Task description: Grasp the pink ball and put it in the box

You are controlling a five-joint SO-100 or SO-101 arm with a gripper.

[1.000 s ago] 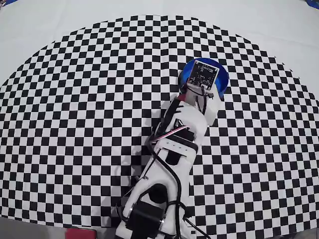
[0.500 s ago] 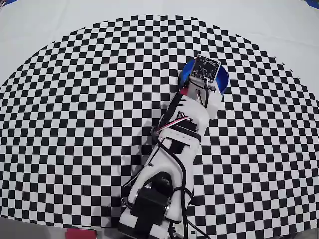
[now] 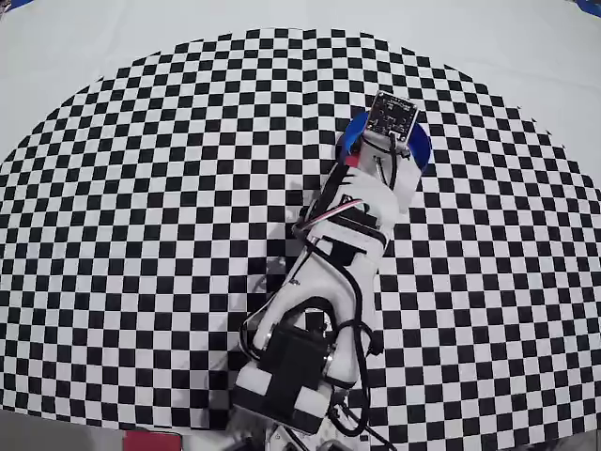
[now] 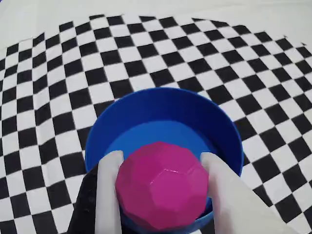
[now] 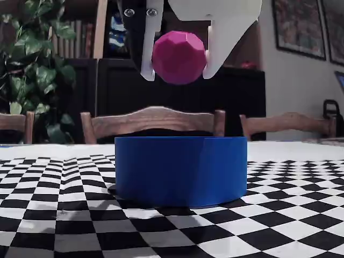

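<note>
In the wrist view the faceted pink ball [image 4: 161,185] sits between two white fingers [image 4: 108,195], with my gripper [image 4: 160,163] shut on it above the round blue box [image 4: 163,105]. From the fixed view the ball [image 5: 179,57] hangs well above the box [image 5: 180,170], clear of its rim, held by the gripper [image 5: 176,75]. The overhead view shows only slivers of the box [image 3: 351,137] beside the wrist camera board; part of the ball shows there at the left of the gripper.
The checkered mat [image 3: 141,207] covers the table, with plain white cloth [image 3: 113,38] beyond its curved edge. The white arm [image 3: 338,254] stretches from the near edge to the box. Chairs [image 5: 153,121] and a plant [image 5: 32,64] stand behind the table.
The arm has reached a little farther, shifting the wrist up and slightly right over the blue box. The base end of the arm has moved in the overhead view.
</note>
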